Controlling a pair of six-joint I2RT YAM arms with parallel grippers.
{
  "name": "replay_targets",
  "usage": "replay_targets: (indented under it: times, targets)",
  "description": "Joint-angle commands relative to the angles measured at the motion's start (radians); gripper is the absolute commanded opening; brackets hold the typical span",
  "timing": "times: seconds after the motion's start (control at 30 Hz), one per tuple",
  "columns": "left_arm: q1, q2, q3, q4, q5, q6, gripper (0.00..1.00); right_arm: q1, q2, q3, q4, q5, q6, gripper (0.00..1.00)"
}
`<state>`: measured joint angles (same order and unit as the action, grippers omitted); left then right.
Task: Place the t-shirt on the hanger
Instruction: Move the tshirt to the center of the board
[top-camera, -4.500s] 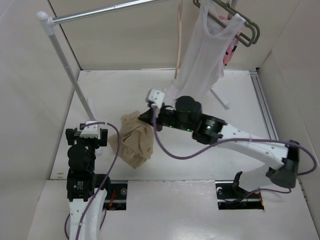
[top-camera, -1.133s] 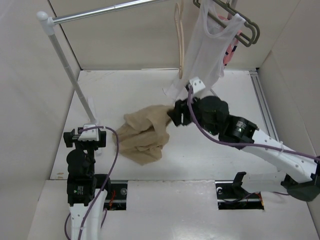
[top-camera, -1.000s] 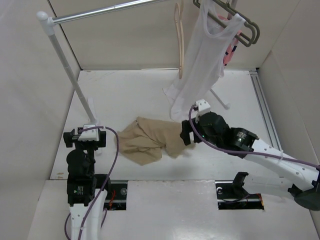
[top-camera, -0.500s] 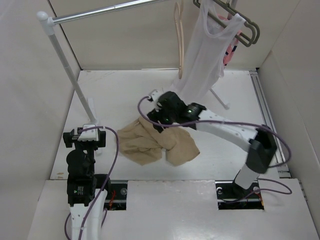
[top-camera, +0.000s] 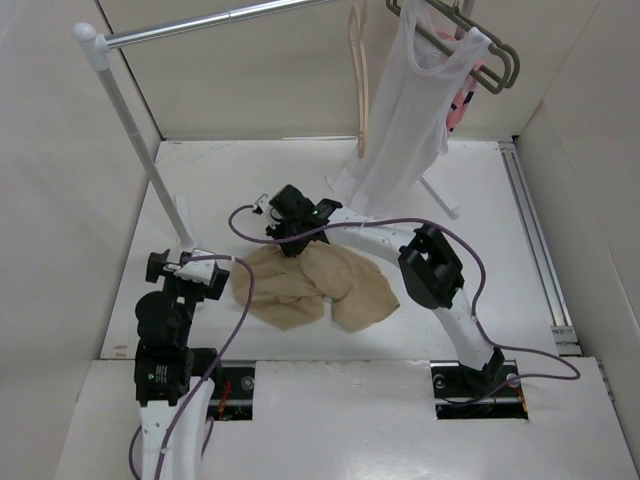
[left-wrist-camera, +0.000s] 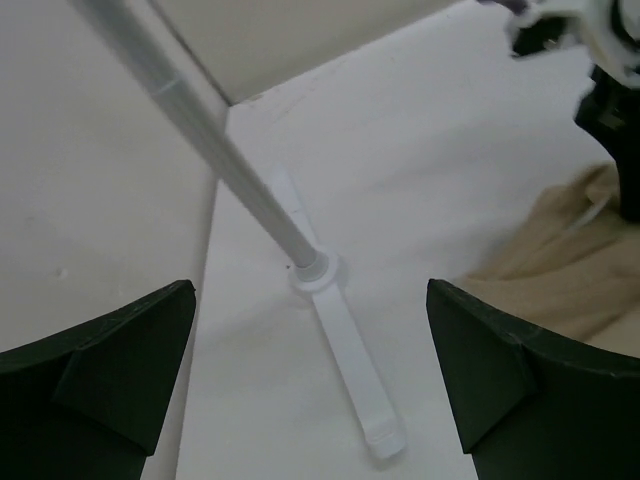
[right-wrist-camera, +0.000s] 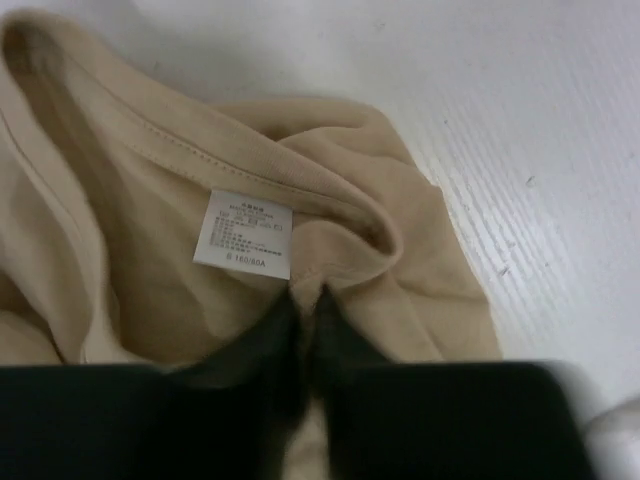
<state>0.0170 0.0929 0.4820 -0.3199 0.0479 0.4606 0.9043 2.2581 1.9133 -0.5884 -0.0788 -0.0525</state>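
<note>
The tan t-shirt (top-camera: 312, 285) lies crumpled on the table, left of centre. My right gripper (top-camera: 285, 238) is down at its far edge. In the right wrist view the right gripper (right-wrist-camera: 308, 298) is shut on a fold of the ribbed collar (right-wrist-camera: 200, 150), just below the white size label (right-wrist-camera: 243, 232). The pale peach hanger (top-camera: 358, 75) hangs from the rod at the back, apart from the shirt. My left gripper (top-camera: 185, 268) stands open near the front left, holding nothing. In its wrist view the left gripper (left-wrist-camera: 310, 330) hovers over the rack's foot, with the t-shirt (left-wrist-camera: 570, 265) at the right edge.
A clothes rack stands at the left: slanted pole (top-camera: 135, 130), top rod (top-camera: 220, 20), white foot (left-wrist-camera: 350, 370) on the table. A white tank top (top-camera: 405, 115) hangs on a grey-green hanger (top-camera: 500, 62) at the back right, with something pink (top-camera: 462, 100) behind it. Walls close in on both sides.
My right arm swung left to the shirt's far edge and its jaws closed on the collar. The shirt, dragged rightward earlier, now lies spread flatter. The left gripper shifted slightly.
</note>
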Motion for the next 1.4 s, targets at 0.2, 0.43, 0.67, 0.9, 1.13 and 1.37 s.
replay_targets:
  times: [0.2, 0.43, 0.67, 0.9, 1.13, 1.37]
  targets:
    - [0.005, 0.315, 0.050, -0.190, 0.549, 0.476, 1.00, -0.096, -0.334, -0.224, 0.094, -0.048, 0.082, 0.00]
    - [-0.038, 0.661, 0.112, -0.268, 0.626, 0.819, 1.00, -0.157, -0.612, -0.583, 0.071, -0.111, 0.057, 0.00]
    - [-0.331, 0.889, 0.145, -0.177, 0.511, 0.800, 1.00, -0.220, -0.716, -0.741, 0.150, -0.167, 0.056, 0.00]
    - [-0.385, 1.105, 0.092, 0.027, 0.330, 0.790, 0.45, -0.278, -0.693, -0.682, 0.101, -0.167, 0.034, 0.00]
    - [-0.270, 1.064, 0.050, 0.272, 0.204, 0.706, 0.00, -0.314, -0.775, -0.709, 0.081, -0.154, -0.032, 0.00]
    - [-0.201, 0.785, 0.213, -0.122, 0.492, 0.977, 0.00, -0.210, -0.989, -0.755, 0.032, -0.133, -0.136, 0.00]
